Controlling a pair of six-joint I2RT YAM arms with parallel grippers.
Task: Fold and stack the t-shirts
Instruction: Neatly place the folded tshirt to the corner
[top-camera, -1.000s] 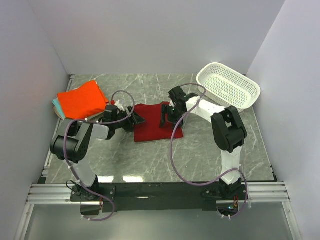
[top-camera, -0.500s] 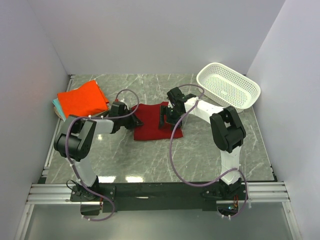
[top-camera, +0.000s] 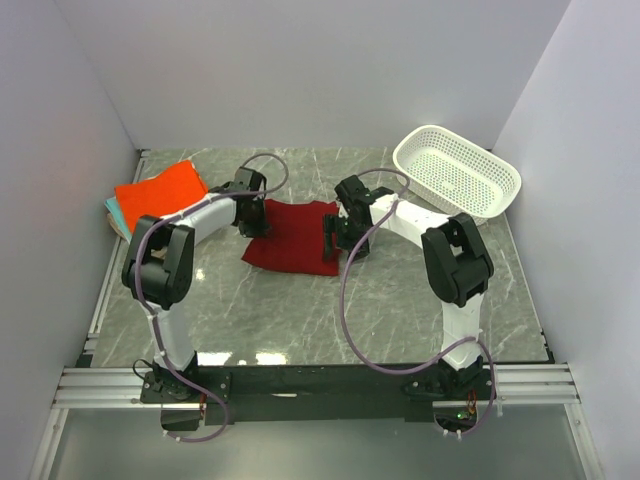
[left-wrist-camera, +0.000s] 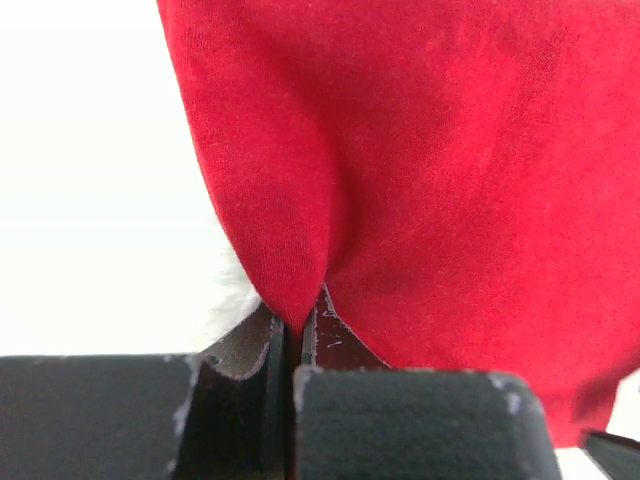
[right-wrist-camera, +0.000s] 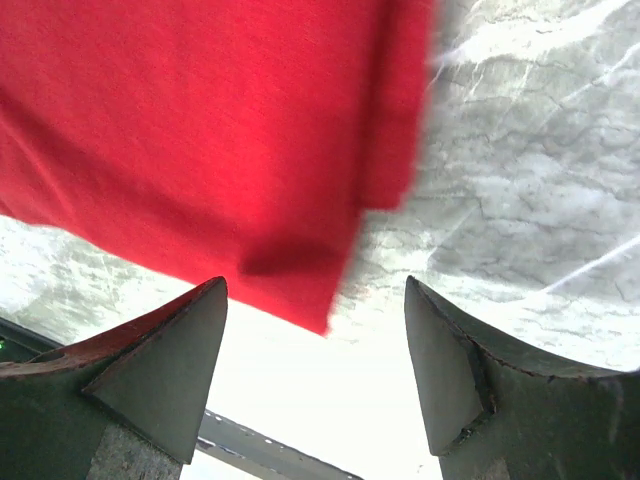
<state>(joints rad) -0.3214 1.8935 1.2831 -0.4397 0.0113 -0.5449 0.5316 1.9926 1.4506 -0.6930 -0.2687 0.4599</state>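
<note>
- Counter (top-camera: 420, 300), grey veined stone, carries everything. Both arms reach in from its near edge.
- The crimson t-shirt (top-camera: 295, 250) lies about mid-counter between the two claws. It is flattened into a rough four-sided patch, with its near-left corner reaching furthest left.
- The left claw (top-camera: 250, 215) sits at the far-left edge of that shirt.
- From the left wrist, the left claw (left-wrist-camera: 295, 335) has its fingers pressed together on a pinched ridge of the red cloth. The cloth fans out from the pinch and fills most of that view.
- The right claw (top-camera: 335, 238) hangs over the shirt's right edge.
- From the right wrist, the right claw (right-wrist-camera: 312, 300) is spread wide with nothing gripped. The two fingertips (right-wrist-camera: 180, 350) frame a corner of the shirt, which has a doubled strip running along its edge. Bare marble shows on the right of that view.
- I cannot tell whether the right fingertips touch the cloth or the counter.
- The orange t-shirt (top-camera: 160, 195) lies folded on top of a stack at the far-left side of the counter, apart from the crimson one.
- The edge of a teal t-shirt (top-camera: 109, 210) peeks out under the orange one on the left.
- A white perforated basket (top-camera: 456, 180) sits at the far-right corner, well apart from the shirts.
</note>
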